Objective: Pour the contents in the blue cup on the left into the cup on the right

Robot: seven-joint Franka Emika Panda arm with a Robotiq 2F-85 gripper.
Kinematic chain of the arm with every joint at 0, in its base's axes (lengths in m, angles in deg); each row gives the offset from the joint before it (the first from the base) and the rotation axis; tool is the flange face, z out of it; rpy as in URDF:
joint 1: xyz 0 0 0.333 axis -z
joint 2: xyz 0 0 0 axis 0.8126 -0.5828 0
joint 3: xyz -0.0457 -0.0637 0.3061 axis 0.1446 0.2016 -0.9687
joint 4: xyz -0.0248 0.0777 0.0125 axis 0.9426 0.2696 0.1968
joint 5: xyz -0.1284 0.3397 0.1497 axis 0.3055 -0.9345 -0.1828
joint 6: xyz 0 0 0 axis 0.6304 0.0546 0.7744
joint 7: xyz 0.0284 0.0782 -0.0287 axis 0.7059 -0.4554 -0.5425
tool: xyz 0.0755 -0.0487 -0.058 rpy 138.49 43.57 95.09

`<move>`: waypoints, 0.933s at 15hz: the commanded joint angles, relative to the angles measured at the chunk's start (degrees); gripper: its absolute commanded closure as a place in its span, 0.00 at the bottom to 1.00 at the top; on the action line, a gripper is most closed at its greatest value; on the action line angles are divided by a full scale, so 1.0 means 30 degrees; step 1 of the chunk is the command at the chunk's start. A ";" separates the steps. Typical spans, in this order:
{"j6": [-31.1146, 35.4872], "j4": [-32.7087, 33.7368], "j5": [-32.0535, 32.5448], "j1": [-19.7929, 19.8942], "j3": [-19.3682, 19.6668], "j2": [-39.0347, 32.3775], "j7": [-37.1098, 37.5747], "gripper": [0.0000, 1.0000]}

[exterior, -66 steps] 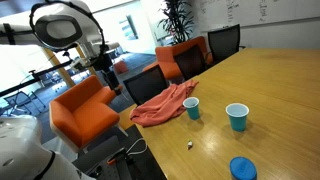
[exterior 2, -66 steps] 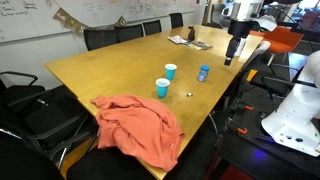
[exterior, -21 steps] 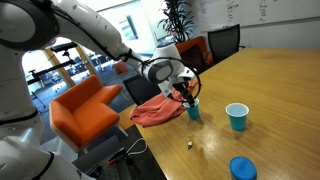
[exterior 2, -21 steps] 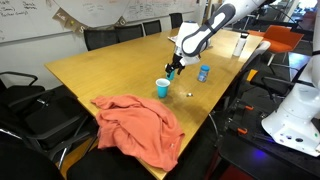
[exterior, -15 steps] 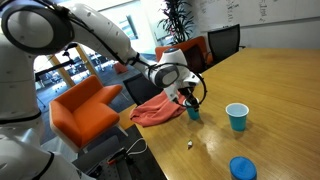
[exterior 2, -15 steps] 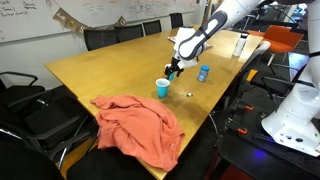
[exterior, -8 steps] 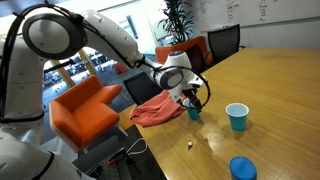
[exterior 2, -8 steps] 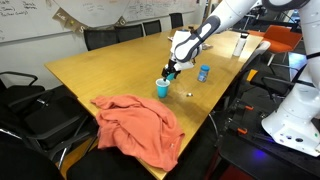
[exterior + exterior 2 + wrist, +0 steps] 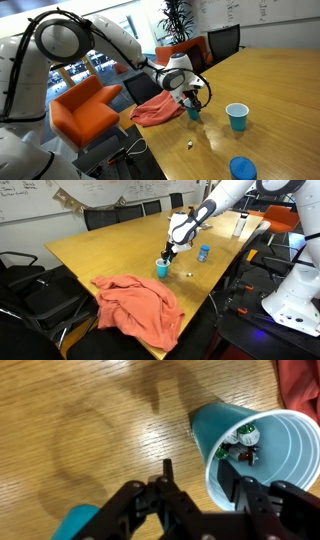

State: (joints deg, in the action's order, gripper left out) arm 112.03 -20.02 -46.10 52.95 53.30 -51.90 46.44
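Observation:
A blue cup (image 9: 193,110) stands next to the red cloth, also seen in an exterior view (image 9: 162,269). In the wrist view the cup (image 9: 270,435) holds small green, red and white pieces (image 9: 243,446). My gripper (image 9: 205,488) is open and straddles the cup's rim, with one finger (image 9: 166,472) outside the wall and the other inside. It is low over the cup in both exterior views (image 9: 191,99) (image 9: 168,256). A second blue cup (image 9: 237,116) stands apart further along the table; in the other exterior view the arm hides it.
A red cloth (image 9: 158,106) (image 9: 140,302) lies at the table edge beside the cup. A blue round object (image 9: 243,168) (image 9: 203,253) sits nearby. A tiny piece (image 9: 190,145) lies on the wood. Chairs ring the table, with an orange armchair (image 9: 82,108).
My gripper has moved a long way across and down onto the cup beside the cloth. The cups and cloth have not moved.

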 commanded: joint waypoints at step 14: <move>-0.2290 -0.1053 -0.0595 0.0002 -0.0427 0.3593 -0.0453 0.99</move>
State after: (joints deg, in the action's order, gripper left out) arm 110.09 -19.73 -47.09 52.37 51.87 -48.40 46.19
